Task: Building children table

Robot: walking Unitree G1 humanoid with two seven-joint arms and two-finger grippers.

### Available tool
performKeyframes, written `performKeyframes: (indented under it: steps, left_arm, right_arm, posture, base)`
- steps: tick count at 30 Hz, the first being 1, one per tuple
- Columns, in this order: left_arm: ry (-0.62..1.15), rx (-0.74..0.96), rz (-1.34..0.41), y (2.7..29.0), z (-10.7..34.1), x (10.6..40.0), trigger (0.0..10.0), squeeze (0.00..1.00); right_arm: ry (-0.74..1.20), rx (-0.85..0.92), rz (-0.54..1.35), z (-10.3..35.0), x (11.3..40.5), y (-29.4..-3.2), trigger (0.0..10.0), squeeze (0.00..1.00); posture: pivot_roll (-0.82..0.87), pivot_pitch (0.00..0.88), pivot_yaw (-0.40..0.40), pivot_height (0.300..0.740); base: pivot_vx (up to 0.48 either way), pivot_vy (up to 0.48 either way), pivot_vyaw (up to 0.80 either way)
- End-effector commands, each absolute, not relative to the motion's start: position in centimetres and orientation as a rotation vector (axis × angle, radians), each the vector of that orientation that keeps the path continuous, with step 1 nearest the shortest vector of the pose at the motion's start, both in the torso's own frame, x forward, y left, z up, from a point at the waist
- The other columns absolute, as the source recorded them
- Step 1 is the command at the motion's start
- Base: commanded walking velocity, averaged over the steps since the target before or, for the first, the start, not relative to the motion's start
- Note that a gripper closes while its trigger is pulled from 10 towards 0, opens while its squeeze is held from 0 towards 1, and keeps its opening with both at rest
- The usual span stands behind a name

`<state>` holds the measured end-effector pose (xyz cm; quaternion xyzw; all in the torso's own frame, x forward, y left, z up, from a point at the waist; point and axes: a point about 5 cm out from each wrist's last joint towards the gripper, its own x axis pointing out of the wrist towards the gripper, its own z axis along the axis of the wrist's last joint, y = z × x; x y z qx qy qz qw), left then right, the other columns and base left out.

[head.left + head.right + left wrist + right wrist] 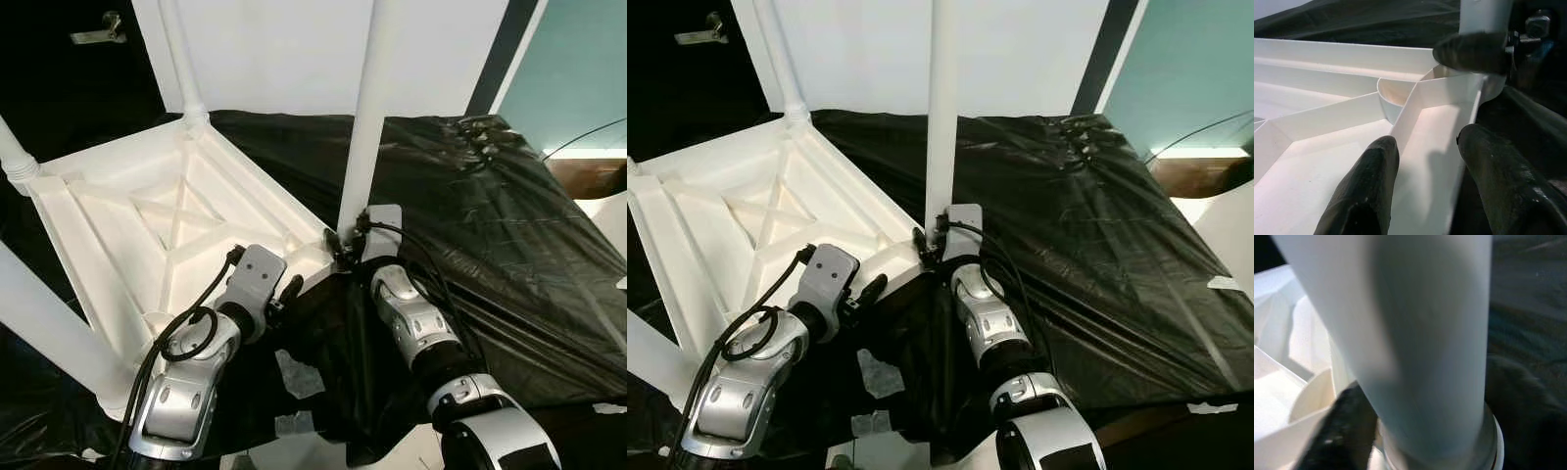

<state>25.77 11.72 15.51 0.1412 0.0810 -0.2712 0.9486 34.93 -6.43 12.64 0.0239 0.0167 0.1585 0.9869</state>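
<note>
White plastic tabletop [147, 215], upturned, stiff, likely light | right gripper [345, 242] clenched on table leg [367, 108] near socket | left gripper [1425, 161] parted, straddling corner rim; slippery, hold low.

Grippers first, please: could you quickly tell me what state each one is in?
Left gripper: open, fingers straddling the upturned table's rim.
Right gripper: shut on the white table leg, near its base.

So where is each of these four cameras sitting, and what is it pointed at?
Left eye, right eye: on the head, looking down at the upturned white table on black sheeting; both silver arms show.
Left wrist: along the left claw, straddling the table's edge wall.
Right wrist: along the right claw, close on a white leg.
All share that leg's corner.
</note>
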Motion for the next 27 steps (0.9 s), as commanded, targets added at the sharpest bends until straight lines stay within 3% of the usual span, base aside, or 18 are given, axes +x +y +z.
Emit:
performKeyframes:
  steps: [1,10,11,12,13,27]
  left_arm:
    - [0.162,0.303,-0.417,12.5,15.5,26.1,10.0,0.00]
    - [0.146,0.322,-0.389,12.9,16.2,26.1,10.0,0.00]
    - [0.148,0.325,-0.372,13.1,16.2,26.2,10.0,0.00]
    - [0.148,0.325,-0.372,13.1,16.2,26.2,10.0,0.00]
    - [0.155,0.332,-0.356,13.3,16.2,26.3,10.0,0.00]
    - [0.325,0.444,-0.323,14.4,14.2,26.1,10.0,0.00]
  right_arm:
    - [0.034,0.035,0.325,12.2,34.5,-6.9,10.0,1.00]
    - [0.012,0.032,0.336,12.0,33.3,-8.6,10.0,1.00]
    - [-0.003,0.035,0.350,12.1,33.0,-8.8,10.0,0.06]
    - [-0.003,0.035,0.350,12.1,33.0,-8.8,10.0,0.06]
    - [-0.017,0.035,0.373,12.2,32.7,-8.9,10.0,0.00]
    - [-0.051,0.032,0.370,12.6,30.8,-11.2,10.0,0.00]
  posture:
    - [0.15,0.061,-0.061,0.740]
    - [0.16,0.061,-0.068,0.740]
    - [0.16,0.059,-0.067,0.740]
    - [0.16,0.059,-0.067,0.740]
    - [0.16,0.059,-0.067,0.740]
    - [0.15,0.055,-0.047,0.740]
  base:
    - [0.000,0.000,0.00]
    - [0.000,0.000,0.00]
    - [0.000,0.000,0.00]
    - [0.000,0.000,0.00]
    - [0.000,0.000,0.00]
    - [0.000,0.000,0.00]
